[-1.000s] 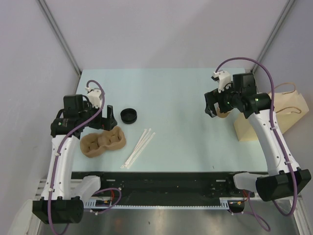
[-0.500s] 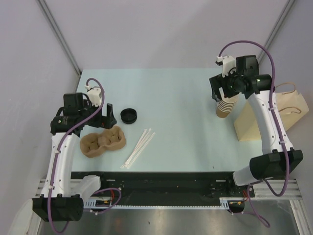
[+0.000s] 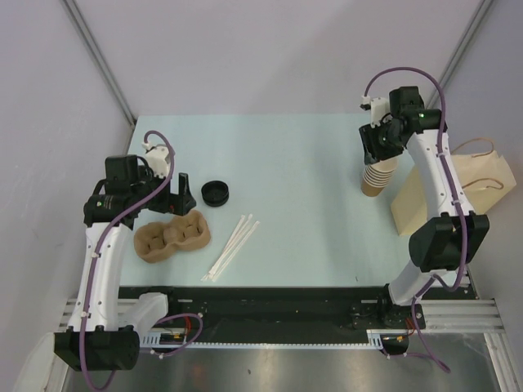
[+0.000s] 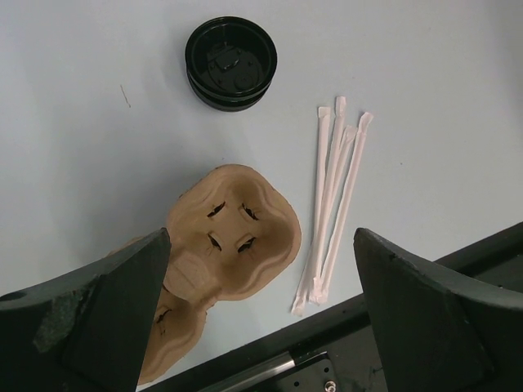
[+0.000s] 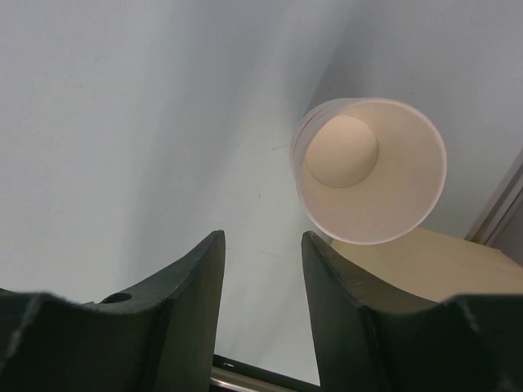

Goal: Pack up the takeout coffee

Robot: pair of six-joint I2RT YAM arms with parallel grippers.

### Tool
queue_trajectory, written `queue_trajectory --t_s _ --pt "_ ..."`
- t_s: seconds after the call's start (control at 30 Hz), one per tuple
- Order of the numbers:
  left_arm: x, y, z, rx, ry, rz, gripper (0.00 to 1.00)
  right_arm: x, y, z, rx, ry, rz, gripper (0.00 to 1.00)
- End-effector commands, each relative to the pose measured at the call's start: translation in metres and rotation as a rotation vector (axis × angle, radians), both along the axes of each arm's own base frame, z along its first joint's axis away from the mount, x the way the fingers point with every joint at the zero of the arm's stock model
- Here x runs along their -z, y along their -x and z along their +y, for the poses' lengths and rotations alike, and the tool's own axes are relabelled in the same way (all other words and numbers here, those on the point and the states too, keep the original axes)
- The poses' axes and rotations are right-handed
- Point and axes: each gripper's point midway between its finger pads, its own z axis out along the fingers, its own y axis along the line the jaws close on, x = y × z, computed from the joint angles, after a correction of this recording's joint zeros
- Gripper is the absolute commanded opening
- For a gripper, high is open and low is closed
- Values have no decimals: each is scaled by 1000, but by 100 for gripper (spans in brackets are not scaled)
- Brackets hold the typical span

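Note:
No takeout coffee with a lid on it shows in any view. A stack of lidless tan paper cups (image 3: 375,176) stands at the right; in the right wrist view I look down into its top cup (image 5: 372,167). My right gripper (image 3: 379,149) hovers over that stack, its jaws partly closed with nothing between them (image 5: 261,237). A loose black lid (image 3: 216,193) lies left of centre, seen too in the left wrist view (image 4: 231,63). My left gripper (image 3: 181,196) hangs wide open (image 4: 261,237) above a brown pulp cup carrier (image 3: 172,235).
Several white wrapped straws (image 3: 231,247) lie right of the cup carrier (image 4: 233,233), near the table's front edge. A tan paper bag (image 3: 458,192) with handles stands upright at the far right, right beside the cup stack.
My right arm has swung back and come down a little over the cup stack, and its jaws have narrowed. The left arm has stayed put.

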Motion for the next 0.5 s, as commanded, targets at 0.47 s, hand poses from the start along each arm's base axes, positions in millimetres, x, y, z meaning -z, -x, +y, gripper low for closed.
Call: queue_trajectory --t_s 0.47 --pt "-22 -7 -7 17 35 -80 99 32 -29 -16 65 64 41 42"
